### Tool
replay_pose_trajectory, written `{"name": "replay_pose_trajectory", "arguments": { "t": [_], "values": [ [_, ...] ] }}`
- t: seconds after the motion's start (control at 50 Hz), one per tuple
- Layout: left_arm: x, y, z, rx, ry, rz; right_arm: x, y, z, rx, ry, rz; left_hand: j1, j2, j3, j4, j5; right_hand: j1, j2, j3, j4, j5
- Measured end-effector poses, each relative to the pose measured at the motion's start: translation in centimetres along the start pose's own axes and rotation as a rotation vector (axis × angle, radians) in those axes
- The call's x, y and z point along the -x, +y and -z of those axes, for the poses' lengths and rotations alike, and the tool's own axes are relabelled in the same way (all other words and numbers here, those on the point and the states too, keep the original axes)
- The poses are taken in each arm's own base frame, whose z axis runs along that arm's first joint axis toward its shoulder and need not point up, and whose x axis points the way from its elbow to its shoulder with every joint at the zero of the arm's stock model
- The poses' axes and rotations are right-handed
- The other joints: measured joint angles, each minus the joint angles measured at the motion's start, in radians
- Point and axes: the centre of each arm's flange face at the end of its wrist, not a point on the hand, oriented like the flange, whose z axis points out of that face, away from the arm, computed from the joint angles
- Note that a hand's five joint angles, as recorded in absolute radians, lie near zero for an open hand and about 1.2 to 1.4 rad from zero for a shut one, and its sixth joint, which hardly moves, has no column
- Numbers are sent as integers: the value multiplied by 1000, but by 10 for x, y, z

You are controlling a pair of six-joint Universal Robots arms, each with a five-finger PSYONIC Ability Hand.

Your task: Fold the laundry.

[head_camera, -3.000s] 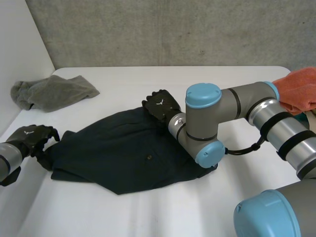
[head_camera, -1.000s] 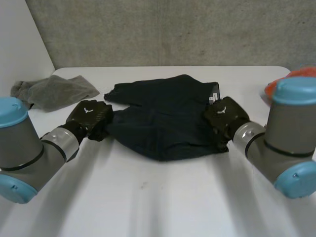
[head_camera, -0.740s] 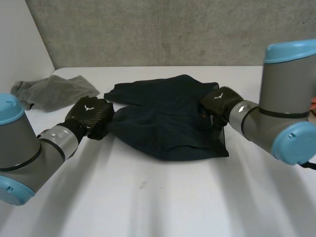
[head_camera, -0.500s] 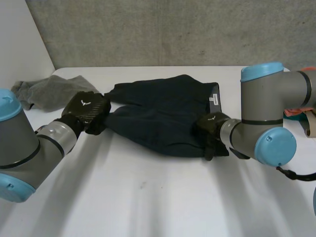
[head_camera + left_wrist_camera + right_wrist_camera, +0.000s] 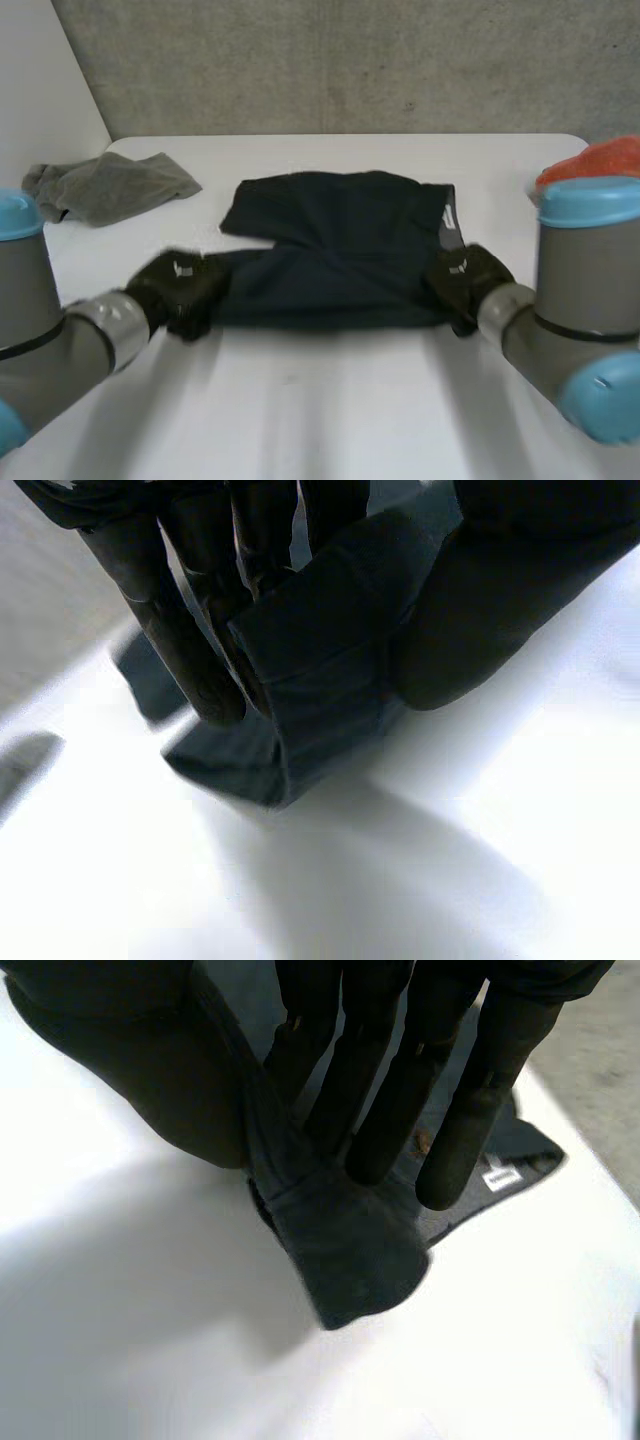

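Observation:
A dark navy garment [image 5: 335, 245] lies spread across the middle of the white table [image 5: 320, 400], with a white label at its right edge. My left hand [image 5: 185, 288] is at the garment's near left corner. In the left wrist view its fingers [image 5: 190, 630] and thumb pinch a folded hem of the navy cloth [image 5: 320, 670]. My right hand [image 5: 468, 278] is at the near right corner. In the right wrist view its fingers [image 5: 400, 1090] press a hem of the cloth [image 5: 340, 1240] against the thumb, and the corner hangs just above the table.
A crumpled grey towel [image 5: 110, 185] lies at the back left of the table. An orange cloth [image 5: 595, 162] sits at the right edge behind my right arm. A concrete wall stands behind the table.
The right hand left the garment's right side, went to its near right corner and closed on it. Both hands now hold the near edge up off the table.

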Motion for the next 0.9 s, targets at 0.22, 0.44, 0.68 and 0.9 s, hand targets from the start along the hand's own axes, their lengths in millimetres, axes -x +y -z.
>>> {"name": "replay_pose_trajectory", "arguments": {
  "t": [0.22, 0.44, 0.68, 0.9],
  "values": [
    [-39, 21, 61, 343, 350, -139, 12, 29, 67, 157, -201, 353, 0, 0, 0, 0, 0, 0, 12, 3, 0, 0],
    [-6, -29, 5, 69, 128, -165, -14, 10, 18, 66, -25, 196, 0, 0, 0, 0, 22, 16, 12, 3, 0, 13],
    [34, -95, -101, -282, -187, -243, -61, -22, -65, -139, 329, 43, 0, 0, 0, 0, 23, 16, 12, 3, 0, 13],
    [25, -101, -170, -352, -275, -255, -76, -30, -130, -331, 550, 86, -844, -788, -760, -781, -734, -581, -644, -638, -636, -645]
  ]
}}
